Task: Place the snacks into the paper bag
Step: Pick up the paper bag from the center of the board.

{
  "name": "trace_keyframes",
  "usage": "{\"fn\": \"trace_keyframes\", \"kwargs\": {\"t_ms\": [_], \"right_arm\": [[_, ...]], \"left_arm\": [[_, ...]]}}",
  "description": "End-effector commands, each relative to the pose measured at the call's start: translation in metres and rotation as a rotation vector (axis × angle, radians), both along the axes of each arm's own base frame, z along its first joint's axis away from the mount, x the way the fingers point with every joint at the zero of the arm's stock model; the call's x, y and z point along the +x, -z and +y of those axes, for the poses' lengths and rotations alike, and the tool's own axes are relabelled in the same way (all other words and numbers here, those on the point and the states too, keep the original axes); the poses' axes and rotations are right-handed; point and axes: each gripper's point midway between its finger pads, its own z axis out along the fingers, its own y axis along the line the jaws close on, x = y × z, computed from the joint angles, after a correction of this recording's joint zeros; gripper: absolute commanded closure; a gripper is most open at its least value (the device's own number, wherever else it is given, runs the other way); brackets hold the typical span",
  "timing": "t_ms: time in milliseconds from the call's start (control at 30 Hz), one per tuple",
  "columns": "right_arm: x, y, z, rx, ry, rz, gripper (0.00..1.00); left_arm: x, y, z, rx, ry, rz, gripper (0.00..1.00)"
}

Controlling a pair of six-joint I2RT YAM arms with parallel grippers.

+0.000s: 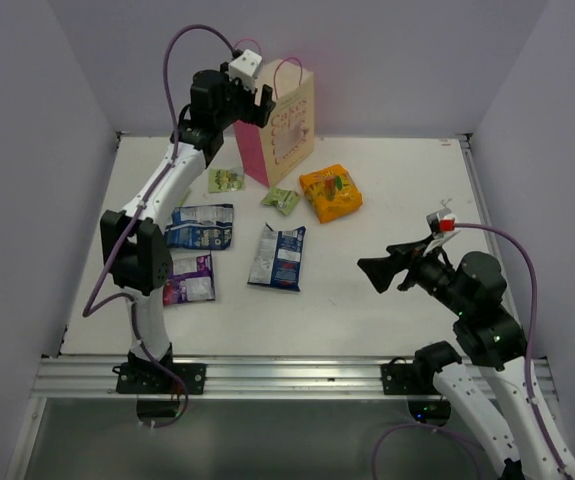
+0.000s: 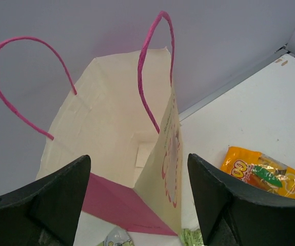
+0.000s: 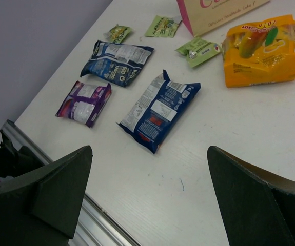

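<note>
The paper bag (image 1: 289,120) stands upright at the back of the table, cream with pink sides and pink cord handles. My left gripper (image 1: 258,97) hovers over its top left edge, open and holding nothing; the left wrist view looks down into the bag's mouth (image 2: 111,123) between the open left gripper (image 2: 139,159). Snacks lie on the table: an orange packet (image 1: 331,192), two dark blue ones (image 1: 201,227) (image 1: 278,257), a purple one (image 1: 191,279) and small green ones (image 1: 226,180) (image 1: 281,200). My right gripper (image 1: 372,265) is open, raised at the right.
The white table (image 1: 387,300) ends at a metal rail (image 1: 287,378) along the near edge. Grey walls close in the back and both sides. In the right wrist view the dark blue packet (image 3: 160,110) lies closest ahead of the right gripper (image 3: 150,148).
</note>
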Motion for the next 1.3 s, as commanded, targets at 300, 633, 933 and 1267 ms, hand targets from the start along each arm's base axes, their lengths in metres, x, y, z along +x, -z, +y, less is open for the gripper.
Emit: {"fn": "trace_keyframes", "kwargs": {"t_ms": [300,633,933,1267], "right_arm": [[0.003,0.009,0.011,-0.011,-0.064,0.017,0.02],[0.004,0.015,0.010,-0.027,-0.059,0.028,0.01],[0.008,0.021,0.004,-0.052,-0.019,0.048,0.01],[0.008,0.021,0.003,-0.054,-0.015,0.048,0.01]], "left_arm": [[0.032,-0.007,-0.022,0.044,0.088,-0.081,0.31],[0.042,0.023,-0.028,0.080,0.116,-0.041,0.38],[0.038,0.029,-0.033,0.084,0.157,-0.020,0.62],[0.014,-0.019,-0.034,0.057,0.200,-0.112,1.00]]}}
